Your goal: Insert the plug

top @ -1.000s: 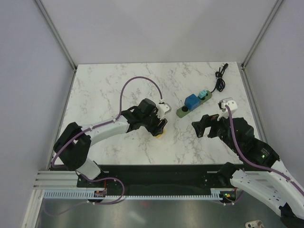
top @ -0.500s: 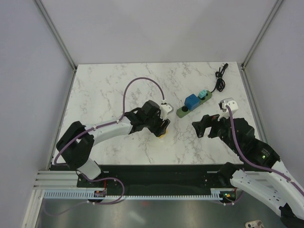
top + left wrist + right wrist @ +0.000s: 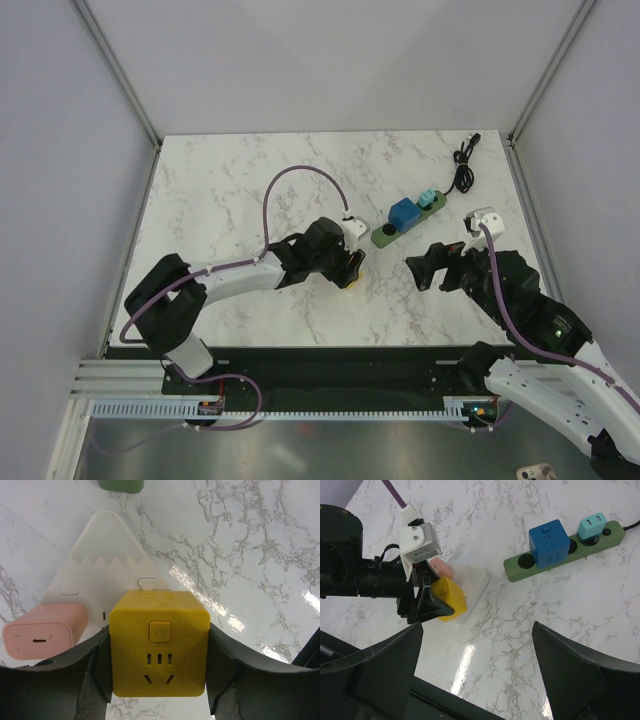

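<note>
I'm seeing the cube plug (image 3: 157,630) sitting between the fingers of the left gripper (image 3: 347,267) near the middle of the table (image 3: 220,180), over one edge of the triangular base (image 3: 107,575). The small charger (image 3: 45,635) is sitting on that base, just beside the cube plug. Behind and to the right, the power strip (image 3: 515,570) is lying slantwise, carrying a large adapter (image 3: 549,542) and, nearer its far end, a small adapter (image 3: 591,527). The coiled cable (image 3: 462,170) is lying by the far right corner. The right gripper (image 3: 425,268) is hanging right of the cube plug, apart from it.

My left arm stretches low toward frame centre, left gripper (image 3: 349,268) clamped on the cube (image 3: 159,650). My right gripper (image 3: 424,266) hangs centre-right, jaws spread wide.
</note>
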{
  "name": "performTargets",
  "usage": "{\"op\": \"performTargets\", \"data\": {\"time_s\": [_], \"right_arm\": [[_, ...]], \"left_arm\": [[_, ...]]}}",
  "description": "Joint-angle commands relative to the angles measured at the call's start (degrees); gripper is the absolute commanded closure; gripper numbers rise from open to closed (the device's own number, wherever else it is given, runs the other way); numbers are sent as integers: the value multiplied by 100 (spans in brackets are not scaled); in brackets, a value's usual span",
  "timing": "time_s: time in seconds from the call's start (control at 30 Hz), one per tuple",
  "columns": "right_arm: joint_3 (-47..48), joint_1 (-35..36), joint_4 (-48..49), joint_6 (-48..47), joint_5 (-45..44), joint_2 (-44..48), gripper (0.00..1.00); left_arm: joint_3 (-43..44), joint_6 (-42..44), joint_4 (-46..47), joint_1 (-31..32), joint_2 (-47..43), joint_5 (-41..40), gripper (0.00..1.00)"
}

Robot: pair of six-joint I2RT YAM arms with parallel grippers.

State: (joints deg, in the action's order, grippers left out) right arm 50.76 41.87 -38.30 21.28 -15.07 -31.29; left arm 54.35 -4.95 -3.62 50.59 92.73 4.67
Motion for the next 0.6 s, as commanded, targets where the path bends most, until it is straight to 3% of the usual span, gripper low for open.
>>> {"op": "performTargets", "data": {"time_s": [0.0, 0.47, 0.53, 0.57], "right_arm": [[-22, -3, 34, 43, -5, 9, 2], [-58, -3, -45, 43, -57, 140, 2], [-32, -3, -63, 69, -57, 158, 2], [-14, -3, -72, 78, -49, 158, 2]], "left_arm": [[-179, -410, -868, 206, 711, -281, 98], [234, -683, -1449, 584, 1160, -1415, 98], [313, -691, -1545, 584, 1064, -1451, 95], [444, -665, -1606, 584, 1046, -1477, 88]]}}
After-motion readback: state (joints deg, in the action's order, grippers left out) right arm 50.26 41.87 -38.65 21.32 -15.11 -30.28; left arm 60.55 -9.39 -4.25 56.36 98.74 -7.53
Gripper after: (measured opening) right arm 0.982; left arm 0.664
